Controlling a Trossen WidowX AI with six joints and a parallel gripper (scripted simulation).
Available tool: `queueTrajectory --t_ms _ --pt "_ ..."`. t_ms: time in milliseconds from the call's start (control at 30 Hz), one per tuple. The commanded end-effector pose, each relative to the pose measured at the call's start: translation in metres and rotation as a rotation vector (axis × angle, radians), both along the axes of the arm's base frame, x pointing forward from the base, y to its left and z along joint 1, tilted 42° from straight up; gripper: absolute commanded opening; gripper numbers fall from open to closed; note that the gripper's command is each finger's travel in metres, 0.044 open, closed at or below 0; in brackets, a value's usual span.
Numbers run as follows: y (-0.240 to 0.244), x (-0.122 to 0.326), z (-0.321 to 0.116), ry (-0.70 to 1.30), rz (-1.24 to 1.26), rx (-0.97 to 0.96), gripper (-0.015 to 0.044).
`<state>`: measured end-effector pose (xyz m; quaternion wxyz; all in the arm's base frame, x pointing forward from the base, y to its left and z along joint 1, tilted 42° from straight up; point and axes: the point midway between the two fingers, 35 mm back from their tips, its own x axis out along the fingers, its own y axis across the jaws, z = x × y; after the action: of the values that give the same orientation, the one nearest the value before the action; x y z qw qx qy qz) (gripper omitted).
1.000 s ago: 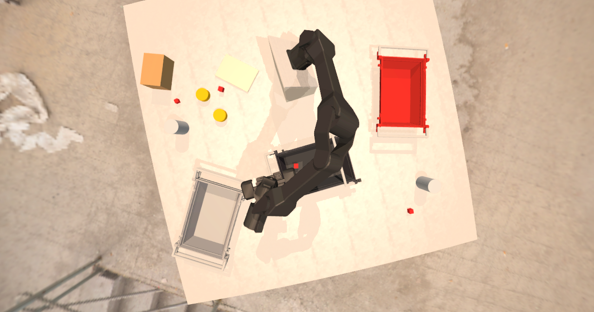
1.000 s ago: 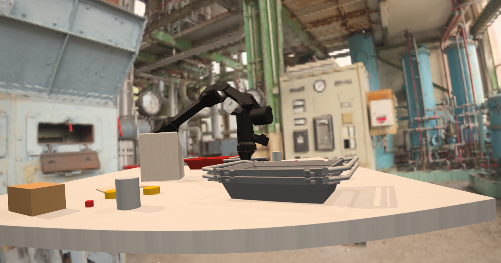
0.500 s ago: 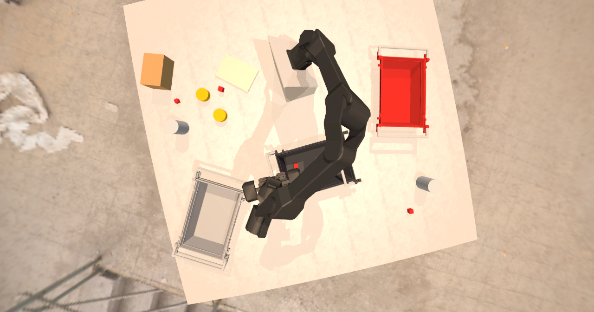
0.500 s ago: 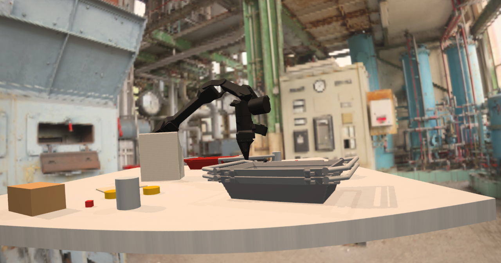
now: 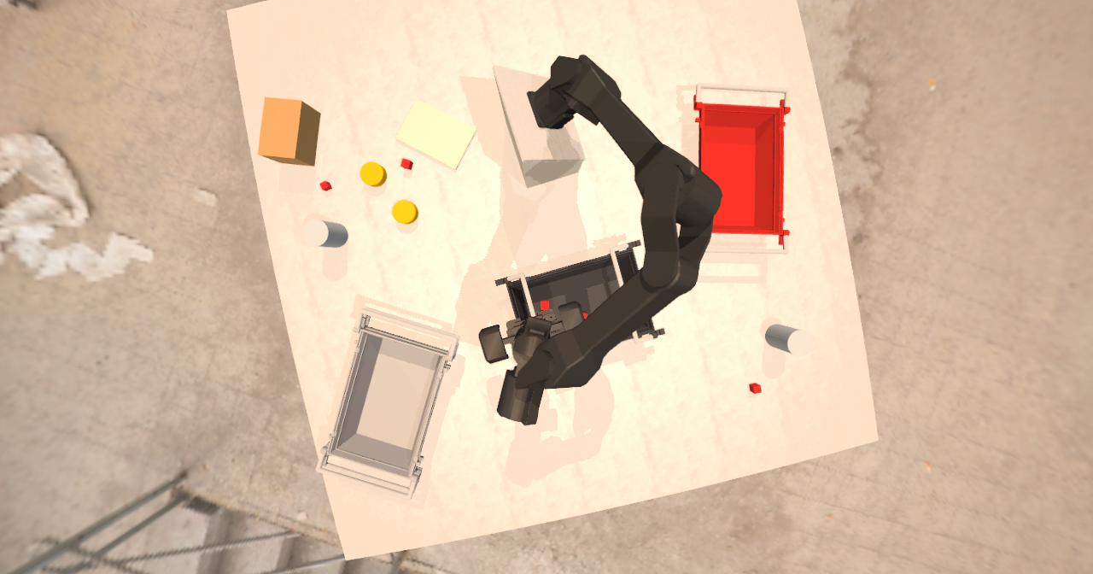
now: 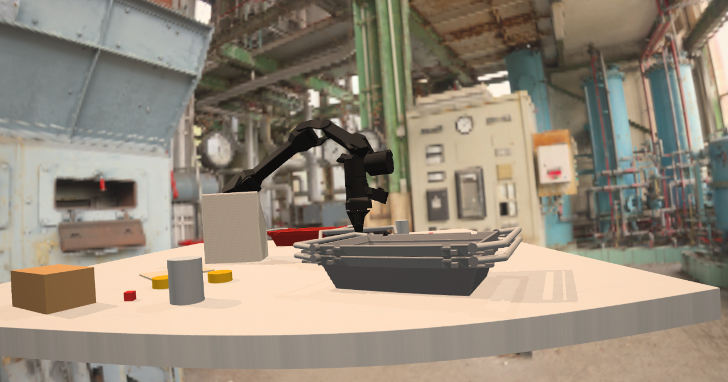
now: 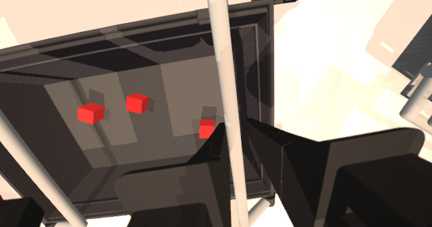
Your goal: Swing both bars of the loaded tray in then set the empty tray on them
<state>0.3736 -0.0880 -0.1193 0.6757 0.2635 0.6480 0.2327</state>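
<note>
the claw (image 5: 539, 318) (image 6: 358, 231) (image 7: 235, 125), parted and gripping nothing, straddles the left bar (image 5: 525, 295) (image 7: 223, 58) across the loaded tray (image 5: 574, 265) (image 7: 273, 85); the bar looks stiff, light, probably slippery, best pushed mid-length.

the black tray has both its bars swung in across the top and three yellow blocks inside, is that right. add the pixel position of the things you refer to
Not quite: the blocks are red, not yellow. The wrist view shows three red blocks (image 7: 91, 113) (image 7: 137, 103) (image 7: 206, 129) inside the black tray (image 5: 569, 271) (image 7: 271, 85). The rest stands: both bars (image 5: 525, 295) (image 5: 615, 272) (image 7: 221, 51) (image 7: 37, 173) lie across its top.
</note>
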Motion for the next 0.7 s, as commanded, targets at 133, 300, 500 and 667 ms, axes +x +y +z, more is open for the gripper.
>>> queueTrajectory --t_ms 133,300,500,667 --pt "0.002 -0.002 0.005 0.014 -0.007 0.006 0.0089" --pt "-0.019 -0.002 0.026 0.014 -0.007 0.004 0.0089" --pt "-0.02 -0.003 0.025 0.016 -0.02 0.009 0.0089" --pt "-0.02 -0.003 0.025 0.016 -0.02 0.009 0.0089"
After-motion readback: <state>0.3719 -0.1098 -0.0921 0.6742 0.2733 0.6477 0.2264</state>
